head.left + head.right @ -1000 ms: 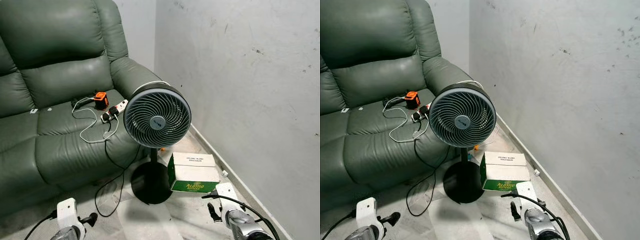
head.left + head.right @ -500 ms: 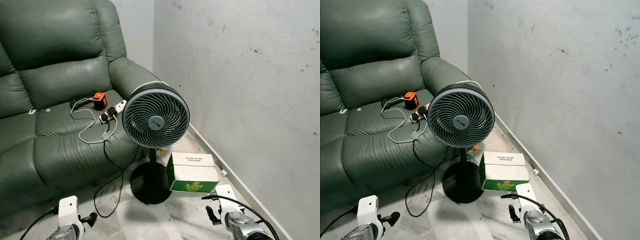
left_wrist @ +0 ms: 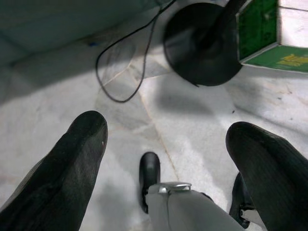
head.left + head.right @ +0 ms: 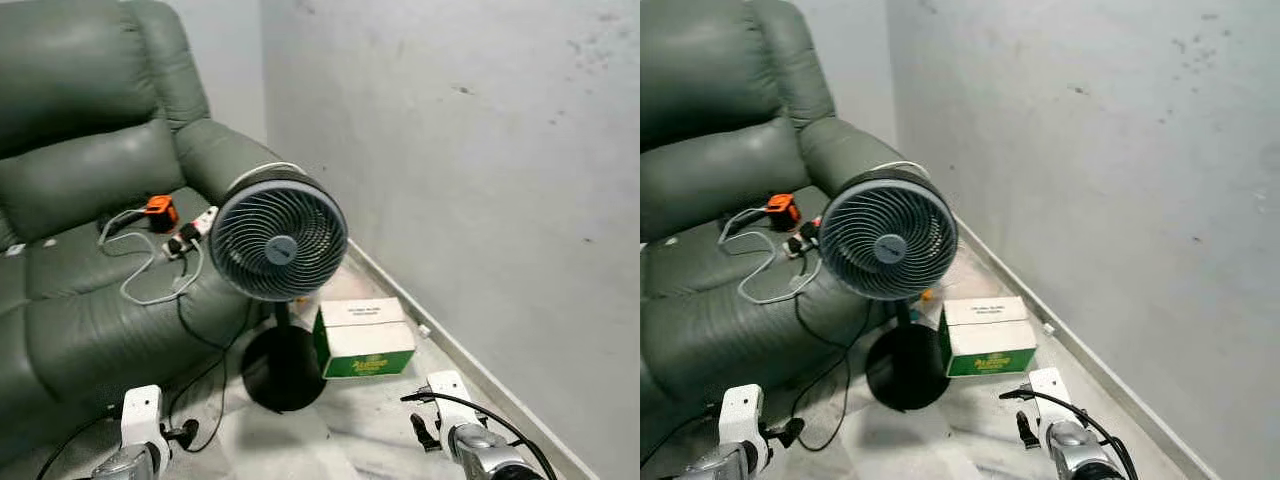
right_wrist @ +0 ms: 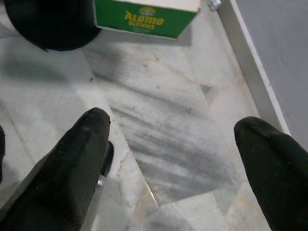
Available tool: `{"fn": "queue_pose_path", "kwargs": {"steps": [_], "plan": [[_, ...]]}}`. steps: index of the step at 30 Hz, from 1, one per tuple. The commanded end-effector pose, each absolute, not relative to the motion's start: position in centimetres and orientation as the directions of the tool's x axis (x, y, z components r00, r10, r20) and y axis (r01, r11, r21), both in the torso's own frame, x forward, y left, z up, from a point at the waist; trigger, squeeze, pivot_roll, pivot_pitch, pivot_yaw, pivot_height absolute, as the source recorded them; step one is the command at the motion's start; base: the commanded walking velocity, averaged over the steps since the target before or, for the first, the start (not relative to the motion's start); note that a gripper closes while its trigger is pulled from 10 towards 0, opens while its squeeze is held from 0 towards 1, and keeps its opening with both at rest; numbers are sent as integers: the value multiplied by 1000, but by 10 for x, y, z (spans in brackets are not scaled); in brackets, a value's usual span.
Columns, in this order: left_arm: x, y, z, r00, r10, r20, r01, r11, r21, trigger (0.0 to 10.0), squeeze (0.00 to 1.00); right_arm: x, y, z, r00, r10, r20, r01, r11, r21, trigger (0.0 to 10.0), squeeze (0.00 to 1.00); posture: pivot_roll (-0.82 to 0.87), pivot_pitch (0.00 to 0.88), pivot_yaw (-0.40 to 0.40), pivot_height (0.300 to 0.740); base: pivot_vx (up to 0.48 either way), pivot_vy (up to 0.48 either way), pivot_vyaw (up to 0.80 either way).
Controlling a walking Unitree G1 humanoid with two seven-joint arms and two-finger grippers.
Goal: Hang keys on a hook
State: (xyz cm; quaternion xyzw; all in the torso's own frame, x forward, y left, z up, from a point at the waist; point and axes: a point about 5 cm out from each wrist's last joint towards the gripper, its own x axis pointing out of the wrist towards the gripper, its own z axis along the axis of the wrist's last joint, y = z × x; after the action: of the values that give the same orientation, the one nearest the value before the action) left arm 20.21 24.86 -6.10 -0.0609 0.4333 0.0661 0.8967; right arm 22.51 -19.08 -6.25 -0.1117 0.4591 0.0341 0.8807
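The whole view has swung rightward since a moment ago, so more bare wall [image 4: 470, 170] shows and the sofa [image 4: 70, 200] sits further left; the things themselves lie as before. The fan [image 4: 278, 240] stands on the marble floor [image 5: 159, 125] beside the sofa, a green box [image 4: 363, 337] touching its base. Both arms hang low. Left claw [image 3: 166, 159] and right claw [image 5: 175, 159] have fingers spread apart, empty. Keys and hook cannot be made out.
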Motion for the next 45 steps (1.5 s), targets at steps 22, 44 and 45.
{"fn": "queue_pose_path", "kwargs": {"steps": [22,44,45], "plan": [[200,252,-61,598,58,-799,-104,995,-5,10000,0,227,-187,-62,571,-35,-820,-223,955,-196,10000,0,105,0,-42,740,-211,0,0],[202,249,-61,601,57,-797,-94,996,1,10000,0,228,-189,-61,570,-35,-821,-225,954,-197,10000,0,101,0,-48,740,-344,-65,0],[202,249,-61,603,58,-796,-97,995,-1,10000,0,227,-189,-61,569,-36,-822,-221,956,-195,10000,0,101,0,-48,740,-285,0,0]]}}
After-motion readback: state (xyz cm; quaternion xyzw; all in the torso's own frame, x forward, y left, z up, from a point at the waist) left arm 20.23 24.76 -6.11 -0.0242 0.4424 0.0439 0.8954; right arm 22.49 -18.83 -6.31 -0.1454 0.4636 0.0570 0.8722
